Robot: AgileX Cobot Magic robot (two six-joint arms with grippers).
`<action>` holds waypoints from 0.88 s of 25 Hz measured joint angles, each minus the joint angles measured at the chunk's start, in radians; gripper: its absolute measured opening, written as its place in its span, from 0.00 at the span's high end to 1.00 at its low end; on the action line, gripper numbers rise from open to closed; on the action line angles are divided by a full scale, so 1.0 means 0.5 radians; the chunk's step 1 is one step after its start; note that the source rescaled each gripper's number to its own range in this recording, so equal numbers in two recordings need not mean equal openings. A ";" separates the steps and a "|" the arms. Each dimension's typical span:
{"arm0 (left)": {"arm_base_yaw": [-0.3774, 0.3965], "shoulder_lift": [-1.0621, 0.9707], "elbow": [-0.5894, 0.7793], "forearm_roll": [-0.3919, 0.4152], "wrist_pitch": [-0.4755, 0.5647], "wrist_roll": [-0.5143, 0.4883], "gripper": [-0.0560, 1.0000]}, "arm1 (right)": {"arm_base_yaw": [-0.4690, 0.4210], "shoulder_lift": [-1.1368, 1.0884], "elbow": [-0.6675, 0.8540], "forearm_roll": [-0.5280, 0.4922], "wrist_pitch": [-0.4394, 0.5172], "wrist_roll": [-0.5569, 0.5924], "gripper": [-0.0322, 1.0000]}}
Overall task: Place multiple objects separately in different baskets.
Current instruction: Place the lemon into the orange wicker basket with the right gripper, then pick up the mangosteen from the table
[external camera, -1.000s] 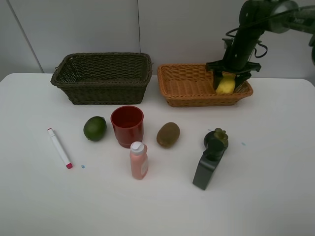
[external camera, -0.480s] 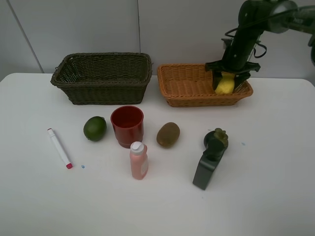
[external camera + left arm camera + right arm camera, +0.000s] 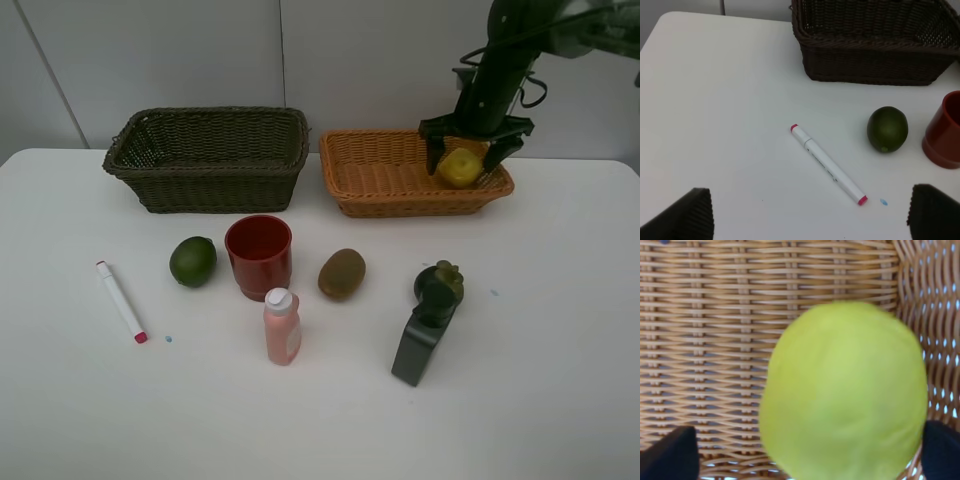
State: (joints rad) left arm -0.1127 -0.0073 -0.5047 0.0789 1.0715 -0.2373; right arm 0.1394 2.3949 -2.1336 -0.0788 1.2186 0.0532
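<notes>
1. Currently I am working over the white table (image 3: 560,400), with two wicker baskets at the back. The dark olive basket (image 3: 200,172) is showing nothing inside, and the orange-tan basket (image 3: 345,195) is taking the first item.
2. The right gripper (image 3: 468,155) is hovering at the tan basket's right end, jaws spread wide and clasping nothing. The yellow lemon (image 3: 845,395) is sitting between them, inside the basket. I am judging this to be the release step.
3. The left gripper (image 3: 807,212) is hanging over the table's left side, jaws wide with nothing between them.
4. Lying unsorted in front of the baskets are the red cup (image 3: 259,255), black bottle (image 3: 420,345), pink bottle (image 3: 282,328), kiwi (image 3: 342,274), lime (image 3: 193,261), dark round fruit (image 3: 440,283) and marker (image 3: 121,300).
5. I am expecting the next move to call for lifting the right arm straight up, clear of the rim, then reaching for the nearby dark fruit or kiwi.
</notes>
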 joint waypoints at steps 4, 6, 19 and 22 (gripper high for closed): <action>0.000 0.000 0.000 0.000 0.000 0.000 0.00 | 0.000 0.000 0.000 -0.002 0.000 0.000 0.00; 0.000 0.000 0.000 0.000 0.000 0.000 0.00 | 0.000 0.000 0.000 -0.002 0.000 0.000 0.00; 0.000 0.000 0.000 0.000 0.000 0.000 0.00 | 0.004 -0.169 0.000 0.044 0.002 0.007 0.00; 0.000 0.000 0.000 0.000 0.000 0.000 0.00 | 0.012 -0.306 0.000 0.044 0.004 0.071 0.00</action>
State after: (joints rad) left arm -0.1127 -0.0073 -0.5047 0.0789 1.0715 -0.2373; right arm 0.1455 2.2421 -2.1336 -0.0570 1.2205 0.0887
